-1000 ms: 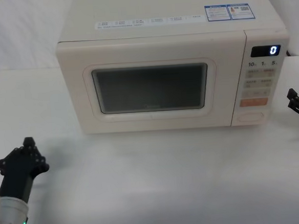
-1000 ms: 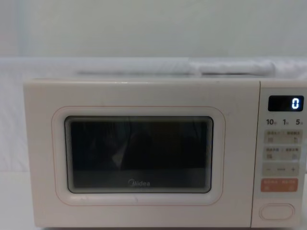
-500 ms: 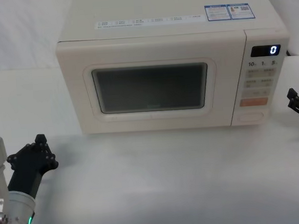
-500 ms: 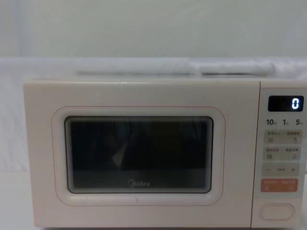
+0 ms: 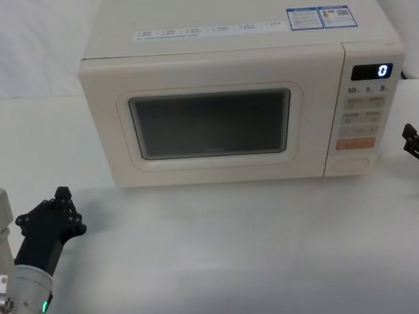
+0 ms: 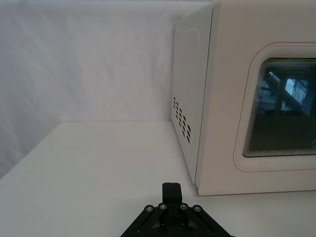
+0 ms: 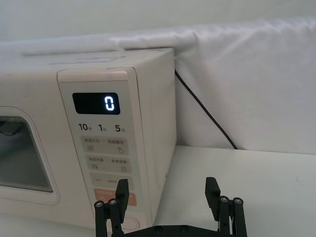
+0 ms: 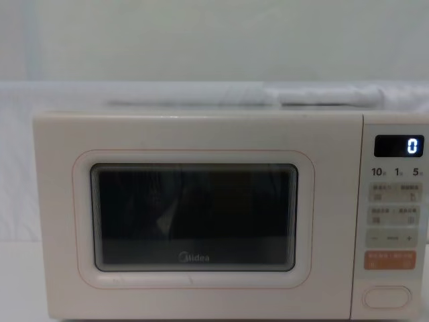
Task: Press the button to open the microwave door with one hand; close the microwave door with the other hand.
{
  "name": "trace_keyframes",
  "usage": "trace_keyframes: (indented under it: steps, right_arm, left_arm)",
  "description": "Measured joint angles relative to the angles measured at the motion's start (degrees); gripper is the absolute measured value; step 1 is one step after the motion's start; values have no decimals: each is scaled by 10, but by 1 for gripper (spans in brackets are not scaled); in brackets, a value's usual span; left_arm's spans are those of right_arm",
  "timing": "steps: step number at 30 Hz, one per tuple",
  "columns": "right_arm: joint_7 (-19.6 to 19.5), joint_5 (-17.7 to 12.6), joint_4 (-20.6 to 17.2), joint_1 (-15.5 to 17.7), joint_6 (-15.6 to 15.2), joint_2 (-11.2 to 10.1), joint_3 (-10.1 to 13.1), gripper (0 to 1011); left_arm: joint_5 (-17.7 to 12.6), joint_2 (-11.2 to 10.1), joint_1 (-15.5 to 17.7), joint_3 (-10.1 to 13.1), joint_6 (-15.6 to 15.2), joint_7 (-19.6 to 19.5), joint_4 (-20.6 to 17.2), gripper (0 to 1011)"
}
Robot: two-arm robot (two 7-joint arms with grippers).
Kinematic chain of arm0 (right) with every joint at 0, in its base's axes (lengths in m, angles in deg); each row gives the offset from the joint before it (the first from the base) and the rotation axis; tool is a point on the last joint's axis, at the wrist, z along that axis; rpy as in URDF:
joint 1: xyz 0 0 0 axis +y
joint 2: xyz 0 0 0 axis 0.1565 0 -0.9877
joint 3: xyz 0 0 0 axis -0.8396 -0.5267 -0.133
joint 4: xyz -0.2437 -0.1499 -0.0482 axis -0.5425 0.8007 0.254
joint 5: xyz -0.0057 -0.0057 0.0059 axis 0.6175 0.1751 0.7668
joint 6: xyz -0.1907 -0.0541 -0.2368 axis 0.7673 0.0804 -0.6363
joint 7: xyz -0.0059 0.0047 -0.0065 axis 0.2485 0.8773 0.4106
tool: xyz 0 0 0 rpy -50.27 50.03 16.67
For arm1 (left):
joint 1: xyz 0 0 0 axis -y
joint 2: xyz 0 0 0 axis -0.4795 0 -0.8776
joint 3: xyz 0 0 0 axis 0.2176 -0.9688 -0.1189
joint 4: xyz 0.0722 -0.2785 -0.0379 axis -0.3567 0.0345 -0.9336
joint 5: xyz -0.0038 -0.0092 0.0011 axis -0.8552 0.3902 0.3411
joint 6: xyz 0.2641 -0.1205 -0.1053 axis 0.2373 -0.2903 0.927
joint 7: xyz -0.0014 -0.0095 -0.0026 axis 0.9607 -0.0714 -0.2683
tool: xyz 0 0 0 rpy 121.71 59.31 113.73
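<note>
tabletop (image 5: 224, 256): white, plain | backdrop cloth (image 7: 247, 74): white, creased, hangs behind and to both sides | black cable (image 7: 205, 111): runs slanting down across the cloth to the tabletop's back edge

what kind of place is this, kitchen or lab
Probably a lab or test bench, not a lived-in kitchen: one cream microwave on a white table, white cloth backdrop behind, and a robot's left gripper and right gripper.

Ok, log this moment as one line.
microwave door shut | button unpressed | left gripper front-left, shut | right gripper open beside button
</note>
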State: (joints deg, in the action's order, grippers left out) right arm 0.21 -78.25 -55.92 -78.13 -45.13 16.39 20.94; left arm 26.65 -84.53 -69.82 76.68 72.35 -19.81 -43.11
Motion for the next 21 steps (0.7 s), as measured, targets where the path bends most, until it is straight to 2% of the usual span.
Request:
trace_keyframes:
  steps: [6, 21]
  right_arm:
    - [0, 0, 0, 0, 0, 0, 0, 1002]
    - [0, 0, 0, 0, 0, 0, 0, 1002]
  left_arm:
    - [0, -4, 3, 6, -12, 2, 2, 0]
    - [-1, -3, 2, 4, -10, 2, 1, 0]
